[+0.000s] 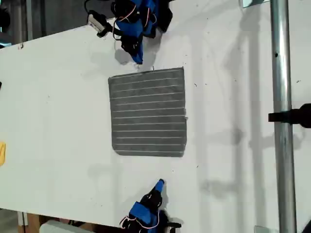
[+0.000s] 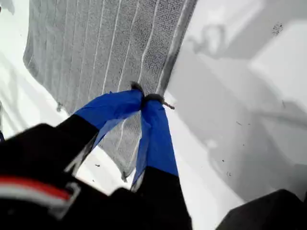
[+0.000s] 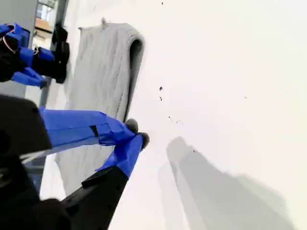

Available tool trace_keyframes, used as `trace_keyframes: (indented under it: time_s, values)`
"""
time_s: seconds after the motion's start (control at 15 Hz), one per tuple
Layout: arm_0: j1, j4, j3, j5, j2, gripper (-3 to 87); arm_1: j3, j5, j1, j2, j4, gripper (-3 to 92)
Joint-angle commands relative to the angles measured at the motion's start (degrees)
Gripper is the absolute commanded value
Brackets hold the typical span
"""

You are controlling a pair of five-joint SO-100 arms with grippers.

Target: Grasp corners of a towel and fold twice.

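Exterior view, from its bottom edge up: my second gripper (image 1: 160, 183) sits over bare table (image 1: 58, 121), jaws clenched on nothing, tips apart from the towel (image 1: 148, 112). Open strip of tabletop btwn them. In the second wrist view the blue tips meet over white surface just beside the towel's long edge, which shows a rolled, doubled lip at the far end.

Towel lies flat, mid-table, all 4 corners (image 1: 183, 69) in sight, edges roughly square to each other, a loose thread at its top edge in the exterior view. Plenty of free white table on both sides of it.

Beyond the towel, my first gripper (image 1: 138, 58) is near that top edge, jaws pressed together, holding nothing as far as I can tell; the first wrist view puts the tips over the towel's border nr a corner.

Surface: white, w/ a few dark specks and soft shadows. Metal pole (image 1: 282, 121) runs down the exterior view's right, black clamp (image 1: 294, 116) on it. Yellow object (image 1: 2, 153) at that view's left edge.

Count: 1 towel, 2 arms, 1 pole.
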Motion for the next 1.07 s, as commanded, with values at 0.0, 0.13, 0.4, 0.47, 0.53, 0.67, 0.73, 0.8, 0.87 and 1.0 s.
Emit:
trace_keyframes:
  time_s: [0.0, 0.13, 0.4, 0.47, 0.53, 0.67, 0.73, 0.8, 0.87, 1.0]
  values:
    - [-2.6, 0.5, 0.6, 0.5, 0.4, -2.4, -0.8, 0.4, -0.4, 0.0, 0.3, 2.5]
    - [-3.1, 0.5, 0.6, 0.5, 0.4, -2.4, -0.8, 0.4, -0.4, 0.0, 0.3, 2.5]
    - [-5.0, 0.5, 0.6, 0.4, 0.4, -2.4, -0.8, 0.4, -0.4, 0.0, 0.3, 2.5]
    - [-5.0, 0.5, 0.6, 0.4, 0.4, -2.4, -0.8, 0.4, -0.4, 0.0, 0.3, 2.5]
    - [-5.0, 0.5, 0.6, 0.3, 0.4, -2.4, -0.8, 0.4, -0.4, 0.0, 0.3, 2.5]
    - [-4.7, 0.5, 0.6, -0.4, 0.4, -2.4, -0.8, 0.4, -0.4, 0.0, 0.3, 2.5]
    - [-4.9, 0.5, 0.6, -2.1, 0.4, -2.4, -0.8, 0.4, -0.4, 0.0, 0.3, 2.5]
    - [-5.1, 0.5, 0.6, -5.4, 0.4, -2.4, -0.8, 0.4, -0.4, 0.0, 0.3, 2.5]
    - [-5.1, 0.5, 0.6, -10.3, 0.4, -2.4, -0.8, 0.4, -0.4, 0.0, 0.3, 2.5]
    - [-4.7, 0.5, 0.6, -17.6, 0.4, -2.4, -0.8, 0.4, -0.4, 0.0, 0.3, 2.5]
